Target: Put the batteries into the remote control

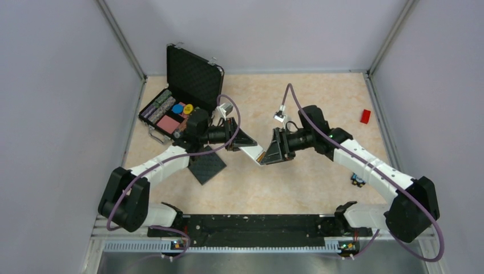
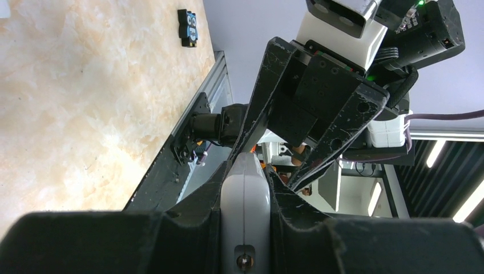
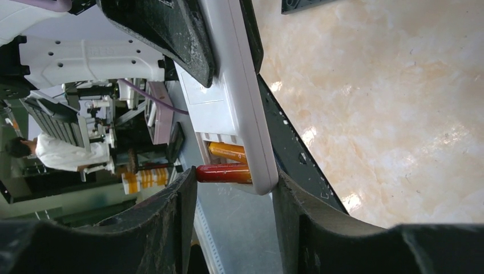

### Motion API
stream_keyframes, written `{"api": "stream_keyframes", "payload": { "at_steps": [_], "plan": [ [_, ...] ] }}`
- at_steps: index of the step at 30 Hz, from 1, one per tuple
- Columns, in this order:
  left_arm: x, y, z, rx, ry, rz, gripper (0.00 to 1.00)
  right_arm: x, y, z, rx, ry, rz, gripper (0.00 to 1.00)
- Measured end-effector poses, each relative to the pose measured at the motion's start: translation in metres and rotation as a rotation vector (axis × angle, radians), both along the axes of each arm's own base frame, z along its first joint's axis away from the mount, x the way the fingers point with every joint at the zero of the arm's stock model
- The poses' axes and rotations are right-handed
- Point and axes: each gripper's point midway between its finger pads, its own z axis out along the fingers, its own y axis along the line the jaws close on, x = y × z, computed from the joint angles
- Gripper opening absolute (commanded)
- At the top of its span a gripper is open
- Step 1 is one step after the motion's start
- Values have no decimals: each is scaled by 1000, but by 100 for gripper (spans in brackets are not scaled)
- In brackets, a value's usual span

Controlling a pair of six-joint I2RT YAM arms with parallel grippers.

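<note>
Item: remote control (image 3: 225, 108), white-grey and held off the table (image 1: 319, 103). The left gripper (image 1: 242, 141) is clamped tight on its two broad faces, with a narrow seamed side edge turned to that wrist's camera. The long axis runs in line with the left fingers and straight out past their tips, and the battery end points into the right gripper (image 3: 235, 189). The right gripper's jaws stand partway apart and bracket that free end. One finger (image 3: 177, 205) meets the tip of the red battery (image 3: 224, 173), and the other lies just beside the remote's plain back; no firm grip is evident. The bay is open. The orange battery (image 3: 227, 152) is seated deeper in it, further from the right fingertips. The red battery lies alongside at the very end and stands out of the bay toward the finger. Both lie roughly crosswise to the remote's long axis. The two claws face tip to tip, with only the remote's length between them. Below the left claw lies a black square pad (image 1: 206, 166). Behind the left claw an open black case (image 1: 194, 74) stands close to the side wall. Beyond and beside the right claw the tabletop is bare, with a red block (image 1: 365, 116) well off behind it. A small blue-and-black figure (image 2: 188, 27) sits near the front rail (image 1: 251, 225).
</note>
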Motion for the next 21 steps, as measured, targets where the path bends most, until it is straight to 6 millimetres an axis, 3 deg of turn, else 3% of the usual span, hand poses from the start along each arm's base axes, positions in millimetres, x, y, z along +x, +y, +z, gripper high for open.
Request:
{"api": "stream_keyframes", "payload": {
  "at_steps": [16,21],
  "plan": [
    [1,1,-1,6,-22,0,0,2,1,-11,-20,10,15,34],
    [1,1,-1,5,-31,-8,0,2,1,-11,-21,12,16,49]
  ]
}}
